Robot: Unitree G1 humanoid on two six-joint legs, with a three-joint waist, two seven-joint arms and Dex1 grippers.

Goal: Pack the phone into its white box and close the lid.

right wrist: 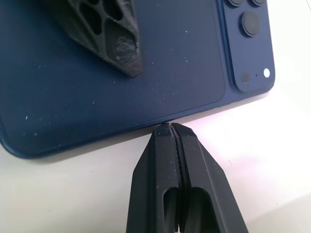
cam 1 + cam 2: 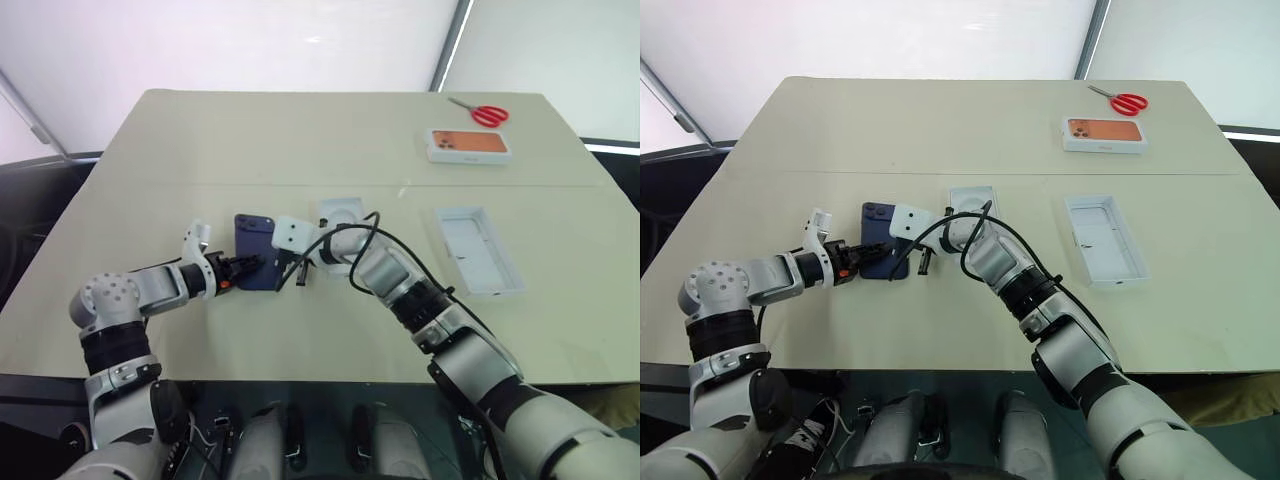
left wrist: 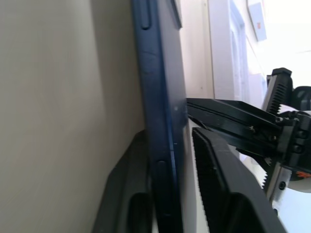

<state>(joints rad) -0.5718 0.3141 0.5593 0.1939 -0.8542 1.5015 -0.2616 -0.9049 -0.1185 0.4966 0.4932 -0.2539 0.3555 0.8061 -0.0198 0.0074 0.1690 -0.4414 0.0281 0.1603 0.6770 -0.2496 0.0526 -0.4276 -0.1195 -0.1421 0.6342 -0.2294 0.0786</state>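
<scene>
Navy-blue phone (image 2: 256,250) lies on the table (image 2: 300,150), unpacked. Left gripper (image 2: 247,267) straddles its edge, one finger under it; the closed right gripper (image 1: 169,127) braces the opposite edge. The white box (image 2: 480,250) waits well right of the phone, empty.

This looked like a test or demonstration room set up for a robot rather than a home. A wide, plain beige worktop (image 2: 300,150) stood before pale, bare wall panels with dark frame strips (image 2: 450,45). On it lay only a few staged props: a phone (image 2: 255,245), an open white box (image 2: 480,250), a boxed orange phone (image 2: 468,145) and red-handled scissors (image 2: 485,113).
</scene>
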